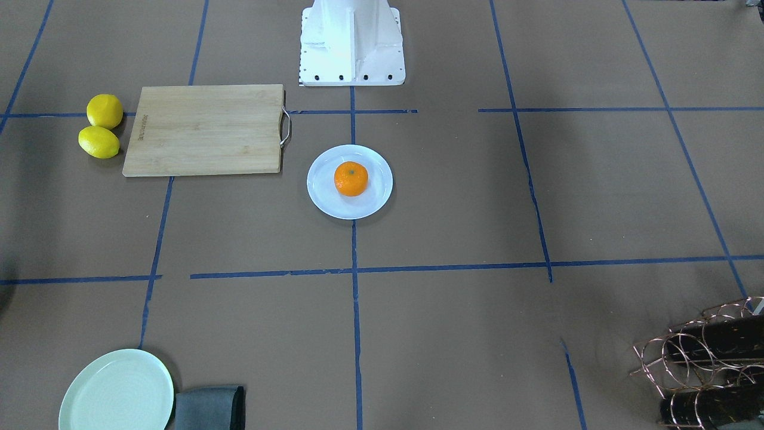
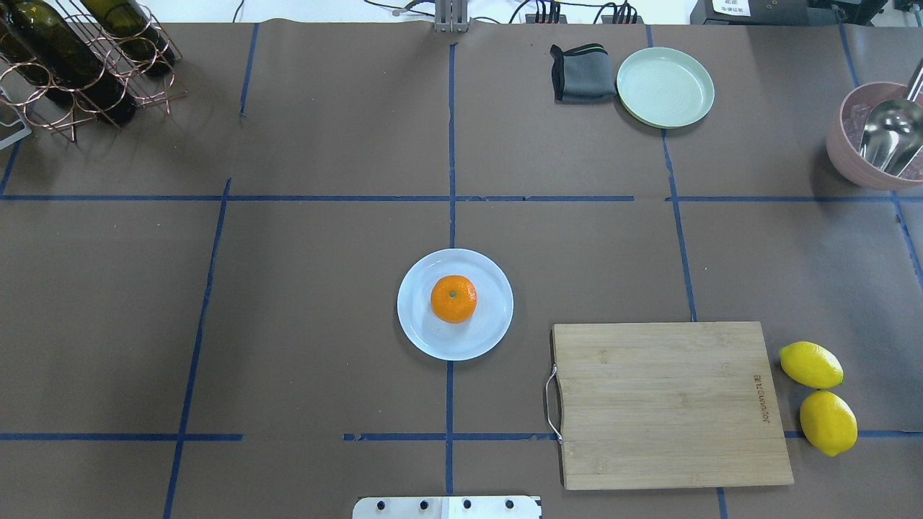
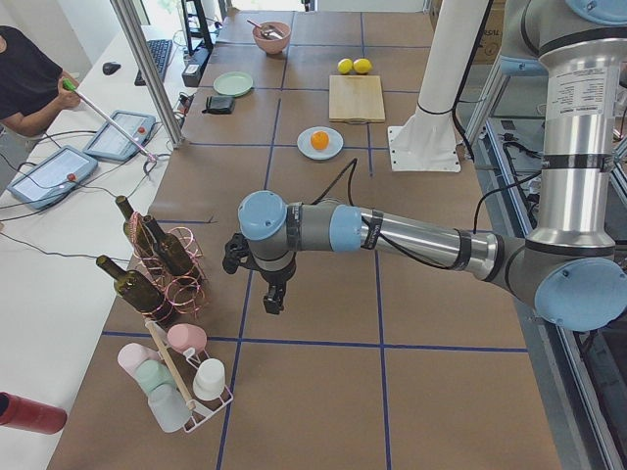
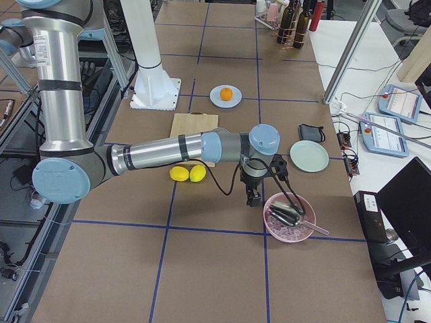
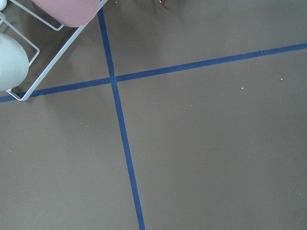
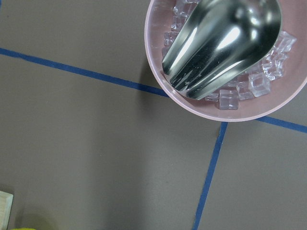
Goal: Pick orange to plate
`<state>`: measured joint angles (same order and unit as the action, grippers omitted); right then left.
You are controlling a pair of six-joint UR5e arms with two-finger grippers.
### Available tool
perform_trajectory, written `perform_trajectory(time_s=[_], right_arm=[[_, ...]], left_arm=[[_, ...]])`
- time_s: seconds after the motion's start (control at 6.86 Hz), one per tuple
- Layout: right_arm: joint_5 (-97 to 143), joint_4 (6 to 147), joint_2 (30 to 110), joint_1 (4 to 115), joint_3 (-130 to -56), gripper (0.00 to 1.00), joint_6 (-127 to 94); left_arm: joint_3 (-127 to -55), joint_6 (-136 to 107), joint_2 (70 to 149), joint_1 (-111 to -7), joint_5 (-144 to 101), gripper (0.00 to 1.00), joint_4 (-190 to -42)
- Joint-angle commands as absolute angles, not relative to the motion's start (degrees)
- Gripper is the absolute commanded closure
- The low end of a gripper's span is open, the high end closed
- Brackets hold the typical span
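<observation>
Found orange (image 2: 453, 298) resting near centre of plate (image 2: 490, 328), stem up; looks done. Can't tell left fingers (image 3: 271, 299) or right fingers (image 4: 253, 199) wide or narrow, seen only in side views, both well clear of plate. Could lose it yet: shallow rim, round fruit, so avoid knocking plate or desk (image 2: 288, 324).

You are seeing the bright orange (image 2: 453, 298), dimple facing up, sitting centred on the flat bluish-white plate (image 2: 427, 333), both lying well apart from the jaws of the left gripper (image 3: 273, 299) and right gripper (image 4: 253, 199)
</observation>
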<state>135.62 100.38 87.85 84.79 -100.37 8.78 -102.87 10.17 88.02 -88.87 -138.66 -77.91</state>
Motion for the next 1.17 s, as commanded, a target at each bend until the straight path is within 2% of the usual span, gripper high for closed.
perform_trajectory(time_s=[0.0, 1.02], right_arm=[[135.6, 99.4, 87.9, 84.7, -100.1, 0.0, 8.8], [135.6, 99.1, 87.8, 84.8, -100.1, 0.0, 8.9]], left_arm=[[-102.6, 10.2, 86.1, -89.0, -136.9, 0.0, -78.0], [-100.9, 10.1, 87.2, -88.9, -137.0, 0.0, -77.9]])
